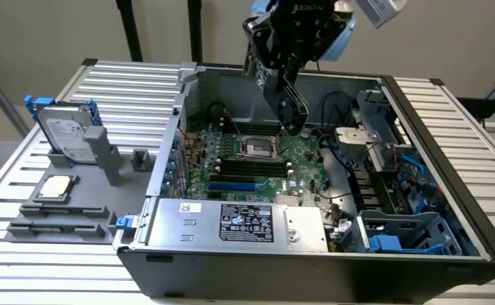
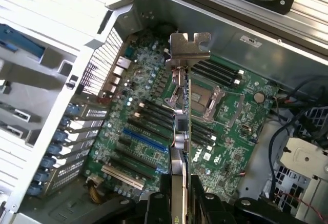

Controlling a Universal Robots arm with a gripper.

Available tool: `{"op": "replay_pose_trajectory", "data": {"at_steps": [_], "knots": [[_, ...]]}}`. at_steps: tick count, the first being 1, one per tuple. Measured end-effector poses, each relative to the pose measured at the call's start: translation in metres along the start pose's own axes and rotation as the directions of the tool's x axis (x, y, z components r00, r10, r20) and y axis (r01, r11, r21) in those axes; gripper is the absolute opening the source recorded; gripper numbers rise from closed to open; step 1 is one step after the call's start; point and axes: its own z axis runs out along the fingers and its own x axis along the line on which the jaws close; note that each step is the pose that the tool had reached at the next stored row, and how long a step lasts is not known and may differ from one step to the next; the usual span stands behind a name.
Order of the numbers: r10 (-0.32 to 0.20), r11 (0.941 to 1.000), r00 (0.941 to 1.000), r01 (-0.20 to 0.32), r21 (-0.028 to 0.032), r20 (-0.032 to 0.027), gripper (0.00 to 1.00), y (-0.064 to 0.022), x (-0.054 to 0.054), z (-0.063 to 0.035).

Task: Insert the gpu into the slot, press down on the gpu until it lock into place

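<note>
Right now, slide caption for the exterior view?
Gripper holds the gpu on edge above the motherboard; the slot sits empty.

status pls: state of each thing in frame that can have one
gripper: shut on the gpu, above the open case
gpu: held in the air, edge down, not seated
slot: blue, empty
computer case: lying on its side, panel off, inside exposed
hard drive: standing upright in a grey holder outside the case

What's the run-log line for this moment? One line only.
pincer: shut on gpu | gpu: hanging upright above motherboard, apart from slot | slot: empty | stage: not yet inserted
</note>
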Motion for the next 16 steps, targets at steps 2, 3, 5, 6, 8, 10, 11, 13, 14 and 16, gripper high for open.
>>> {"op": "replay_pose_trajectory", "data": {"at_steps": [2,3,5,6,8,10,11,13,14,16], "knots": [[-0.036,0.9993,0.9994,0.036,0.0027,0.0012,0.26,0.0,0.0,0.0006],[-0.054,0.9985,0.9985,0.054,0.0041,0.002,0.26,-0.0001,0.0,0.0009],[-0.091,0.9959,0.9959,0.091,0.0073,0.0039,0.26,-0.0001,0.0,0.0015],[-0.109,0.994,0.9941,0.109,0.009,0.0048,0.26,-0.0001,0.0,0.0018],[-0.145,0.9893,0.9894,0.145,0.0124,0.0066,0.26,-0.0002,0.0,0.0024],[-0.181,0.9833,0.9834,0.181,0.0159,0.0082,0.26,-0.0002,0.0,0.003],[-0.199,0.98,0.98,0.198,0.0176,0.0091,0.26,-0.0002,-0.0001,0.0033],[-0.236,0.9717,0.9718,0.235,0.0213,0.0106,0.26,-0.0003,-0.0001,0.0039],[-0.253,0.9673,0.9674,0.253,0.0231,0.0113,0.26,-0.0003,-0.0001,0.0043],[-0.288,0.9574,0.9576,0.287,0.0267,0.0126,0.26,-0.0003,-0.0001,0.0049]]}}
